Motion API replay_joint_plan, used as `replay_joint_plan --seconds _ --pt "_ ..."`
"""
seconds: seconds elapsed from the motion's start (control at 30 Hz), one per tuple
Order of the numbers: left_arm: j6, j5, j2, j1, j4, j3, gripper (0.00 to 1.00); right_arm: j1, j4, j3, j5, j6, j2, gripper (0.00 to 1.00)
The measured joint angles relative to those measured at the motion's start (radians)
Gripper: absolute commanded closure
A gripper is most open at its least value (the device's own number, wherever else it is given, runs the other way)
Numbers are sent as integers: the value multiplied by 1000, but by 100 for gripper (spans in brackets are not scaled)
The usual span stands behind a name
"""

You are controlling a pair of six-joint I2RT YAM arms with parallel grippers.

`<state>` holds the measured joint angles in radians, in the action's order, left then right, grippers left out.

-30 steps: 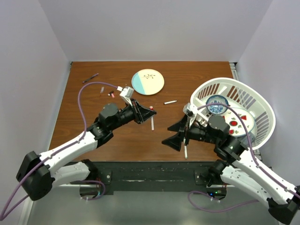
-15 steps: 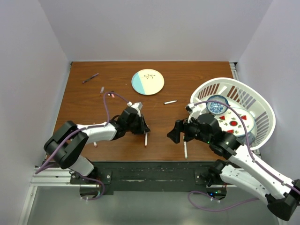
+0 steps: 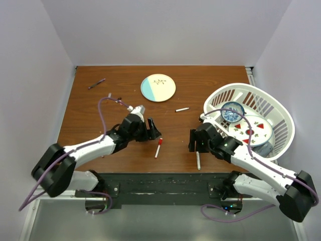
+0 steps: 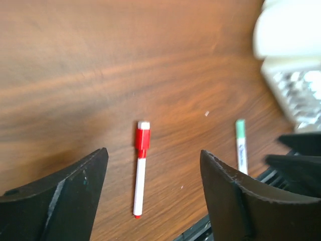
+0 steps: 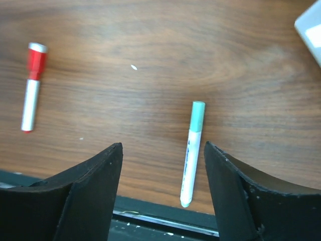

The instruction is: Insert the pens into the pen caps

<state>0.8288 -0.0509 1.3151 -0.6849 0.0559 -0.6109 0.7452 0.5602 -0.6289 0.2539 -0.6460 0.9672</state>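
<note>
Surface: brown wooden table point(image 3: 90, 120) between pale walls, with both arms reaching in from the near edge.
Red pen point(image 3: 158, 147): lies flat near the middle of the table, just in front of the left gripper point(image 3: 153, 131). Its long axis runs near to far with a slight tilt, capped end toward the far side.
Red pen look: white barrel, red cap with a pale end, small red tip at the near end.
Green pen point(image 3: 198, 161): lies flat close to the near edge, just below the right gripper point(image 3: 193, 140). It runs near to far, with the green cap at the far end.
Green pen look: slim white barrel with faint printing and a pale green cap.
Other pens: a white pen point(image 3: 182, 109) lies almost crosswise between the plate point(image 3: 158, 88) and the basket point(image 3: 241, 88); a dark pen point(image 3: 97, 83) lies slanted at the far left.
Left gripper: jaws spread wide and empty, with the red pen on the wood between them in the wrist view.
Right gripper: jaws apart and holding nothing, with the green pen on the table in the gap.
</note>
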Motion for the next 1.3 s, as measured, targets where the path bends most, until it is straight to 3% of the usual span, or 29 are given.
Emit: replay_joint_plan --seconds 0.17,0.3,0.47,0.6,0.63,0.73,0.97,1.07,1.17,1.2,1.3 --pt "29 113 -179 50 -102 12 17 10 -37 43 24 -29 58 34" --pt "88 252 -330 108 -229 47 7 14 -79 73 26 -45 100 36" --pt "150 425 -507 157 -403 72 6 21 -144 112 42 -63 159 42" --pt "164 515 -563 181 -499 72 3 30 -193 127 56 -74 208 59" --pt "172 526 -564 188 -519 72 3 34 -203 127 63 -76 213 70" --pt "204 561 -551 216 -591 73 4 54 -250 129 76 -92 236 83" --pt "257 637 -505 294 -718 75 8 114 -359 58 80 -157 373 93" --pt "264 655 -459 337 -737 75 9 121 -415 -2 67 -194 462 92" --pt "261 670 -399 375 -729 75 11 124 -470 -49 48 -230 532 78" --pt "261 677 -374 385 -723 75 12 124 -483 -55 41 -239 543 67" --pt "261 689 -308 397 -699 89 15 124 -510 -66 14 -264 556 57"
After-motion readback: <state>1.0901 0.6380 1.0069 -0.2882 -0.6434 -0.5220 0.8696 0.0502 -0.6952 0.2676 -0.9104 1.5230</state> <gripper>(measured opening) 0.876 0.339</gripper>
